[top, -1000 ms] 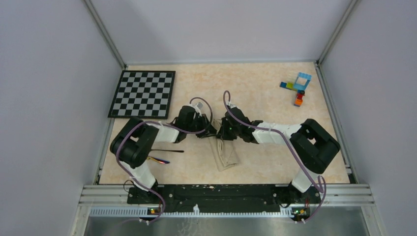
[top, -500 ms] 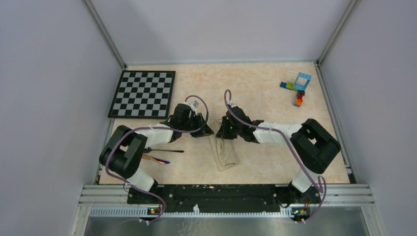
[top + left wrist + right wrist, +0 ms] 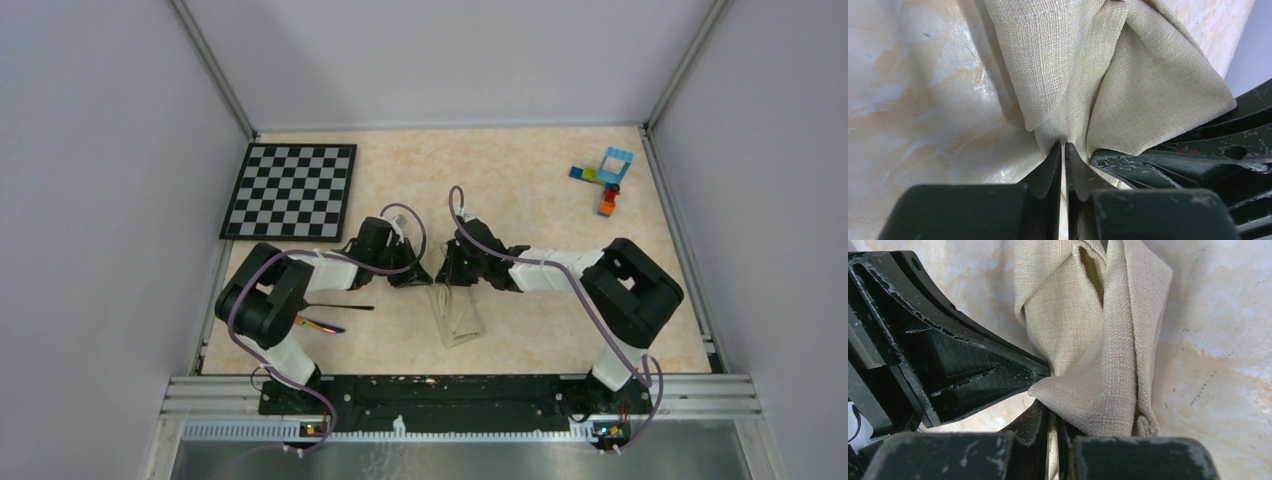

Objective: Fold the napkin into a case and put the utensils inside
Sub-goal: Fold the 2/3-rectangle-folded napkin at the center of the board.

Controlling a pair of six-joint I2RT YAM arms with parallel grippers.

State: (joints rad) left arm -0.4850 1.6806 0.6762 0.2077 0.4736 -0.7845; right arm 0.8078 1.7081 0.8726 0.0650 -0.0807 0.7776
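Napkin (image 3: 456, 312) sits centre of the top view, folded to a narrow strip. Its long axis runs from above my grippers down toward the lower edge, tilted slightly right. Both grippers hold the middle: left gripper (image 3: 1063, 149) pressed together on a thin pinch of cloth, right gripper (image 3: 1052, 416) likewise pinching the other side. Utensils (image 3: 340, 307) lie left of the strip, well apart, beside my left arm, so I'd judge left is nearer for the pickup.
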